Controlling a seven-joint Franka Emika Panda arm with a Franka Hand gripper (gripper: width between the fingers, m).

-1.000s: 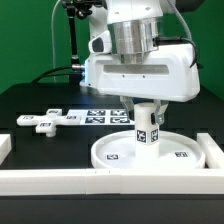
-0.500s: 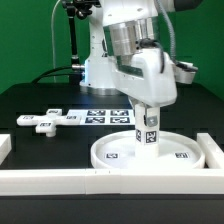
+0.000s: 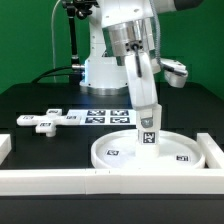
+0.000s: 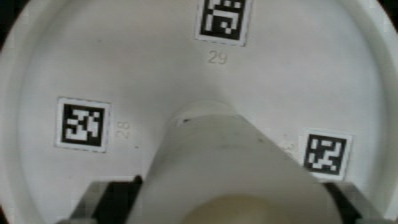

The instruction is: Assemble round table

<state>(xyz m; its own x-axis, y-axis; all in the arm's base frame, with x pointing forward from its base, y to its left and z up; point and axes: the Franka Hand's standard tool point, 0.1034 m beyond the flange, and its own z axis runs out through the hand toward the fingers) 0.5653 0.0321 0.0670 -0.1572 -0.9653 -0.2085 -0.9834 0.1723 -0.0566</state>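
The large rimmed round disc (image 3: 150,152) lies flat near the front border wall, tags facing up. The short cylinder leg (image 3: 148,129) stands upright at its centre, tags on its side. My gripper (image 3: 147,118) comes down from above and is shut on the leg's upper part. In the wrist view the leg (image 4: 228,160) fills the space between my dark fingers (image 4: 121,198), with the disc (image 4: 125,70) and three of its tags beneath. The cross-shaped foot piece (image 3: 42,121) lies flat on the black table at the exterior view's left.
The marker board (image 3: 105,117) lies behind the disc. The white border wall (image 3: 60,178) runs along the front, with a raised end at the exterior view's right (image 3: 214,152). The robot's base (image 3: 100,70) stands at the back.
My wrist has turned about the upright leg; the gripper body now shows narrow instead of broadside. The leg's tags have shifted with it. The disc has turned slightly in place; the foot piece has not moved.
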